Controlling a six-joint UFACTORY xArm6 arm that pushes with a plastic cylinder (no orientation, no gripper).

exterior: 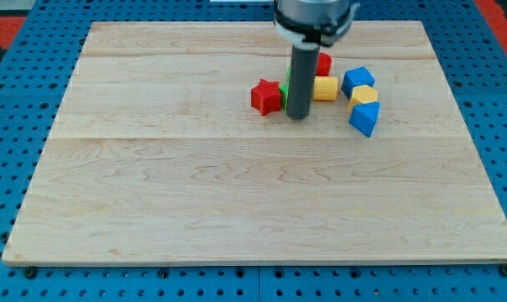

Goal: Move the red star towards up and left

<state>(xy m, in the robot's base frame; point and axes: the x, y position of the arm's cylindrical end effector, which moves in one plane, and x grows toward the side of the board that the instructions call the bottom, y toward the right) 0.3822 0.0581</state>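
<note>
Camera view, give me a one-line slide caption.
My tip rests right of the red star block on the pale wooden board, hiding part of a green block.

The bare wooden board (153,184) lies open up and left of the red star block (266,96), while my tip (298,116) and a green block (284,92) crowd its right side.
</note>
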